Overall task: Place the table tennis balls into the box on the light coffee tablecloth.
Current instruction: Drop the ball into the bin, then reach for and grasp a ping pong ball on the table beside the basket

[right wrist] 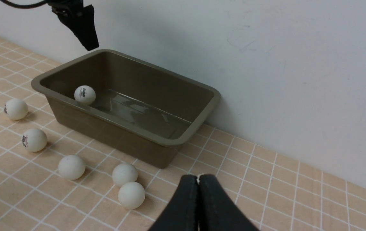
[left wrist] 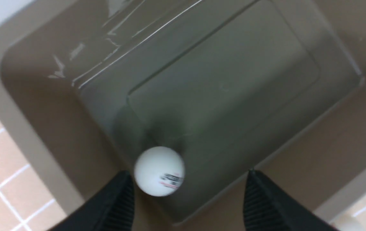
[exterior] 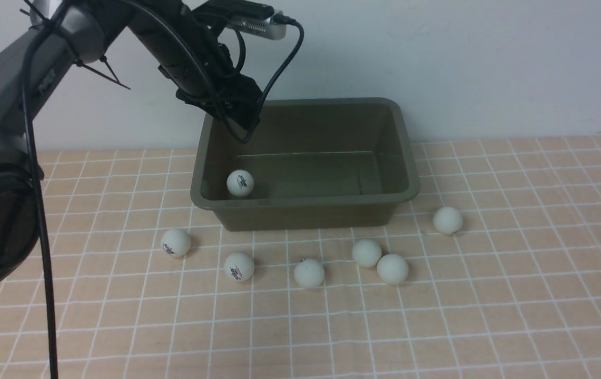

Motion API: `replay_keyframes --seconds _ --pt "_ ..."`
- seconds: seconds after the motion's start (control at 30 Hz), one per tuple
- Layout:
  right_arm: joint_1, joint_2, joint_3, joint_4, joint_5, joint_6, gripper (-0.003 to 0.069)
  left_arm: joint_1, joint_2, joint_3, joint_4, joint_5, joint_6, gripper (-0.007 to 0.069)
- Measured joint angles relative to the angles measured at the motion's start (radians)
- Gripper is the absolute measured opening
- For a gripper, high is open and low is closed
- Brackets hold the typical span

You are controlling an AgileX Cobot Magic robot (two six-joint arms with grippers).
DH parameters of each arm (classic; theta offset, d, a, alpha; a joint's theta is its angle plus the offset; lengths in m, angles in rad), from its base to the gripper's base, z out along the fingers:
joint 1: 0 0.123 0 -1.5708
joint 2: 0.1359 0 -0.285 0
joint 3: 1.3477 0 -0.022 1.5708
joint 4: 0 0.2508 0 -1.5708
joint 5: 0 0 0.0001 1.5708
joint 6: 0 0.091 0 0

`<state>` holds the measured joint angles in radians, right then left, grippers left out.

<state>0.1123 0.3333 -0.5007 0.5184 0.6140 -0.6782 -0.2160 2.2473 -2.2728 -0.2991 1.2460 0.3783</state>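
Note:
The olive-green box (exterior: 308, 200) stands at the back of the light coffee tablecloth (exterior: 437, 321). One white table tennis ball (exterior: 240, 183) lies loose inside it, in its near left corner. My left gripper (exterior: 246, 125) hangs open above that corner, well clear of the ball (left wrist: 159, 171), nothing between its fingers (left wrist: 120, 202). Several more balls rest on the cloth in front of the box, from the leftmost (exterior: 176, 242) to the rightmost (exterior: 447, 220). My right gripper (right wrist: 198, 175) is shut and empty, high over the cloth right of the box (right wrist: 122, 127).
A pale wall runs right behind the box. Two balls (exterior: 366, 252) (exterior: 392, 269) touch each other near the box's front right. The left arm's cable (exterior: 42, 221) hangs down at the left.

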Motion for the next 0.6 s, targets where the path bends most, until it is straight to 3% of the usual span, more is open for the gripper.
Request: replay_keyframes --seconds 0.13,0.33,0.5,0.6 --pt "0.000 0.001 0.000 -0.008 0.001 -0.001 -0.0013 0.000 -0.020 0.006 0.035 0.001 -0.081 0.0316" --pt "0.000 0.001 0.000 -0.022 0.028 -0.001 -0.0013 0.002 -0.141 0.146 0.161 0.000 -0.173 0.0147" --pt "0.000 0.001 0.000 -0.029 0.037 -0.001 -0.0013 0.002 -0.285 0.338 0.211 0.000 -0.155 0.0032" --pt "0.000 0.001 0.000 -0.030 0.056 -0.001 -0.0013 0.002 -0.388 0.510 0.220 -0.001 -0.033 -0.0011"
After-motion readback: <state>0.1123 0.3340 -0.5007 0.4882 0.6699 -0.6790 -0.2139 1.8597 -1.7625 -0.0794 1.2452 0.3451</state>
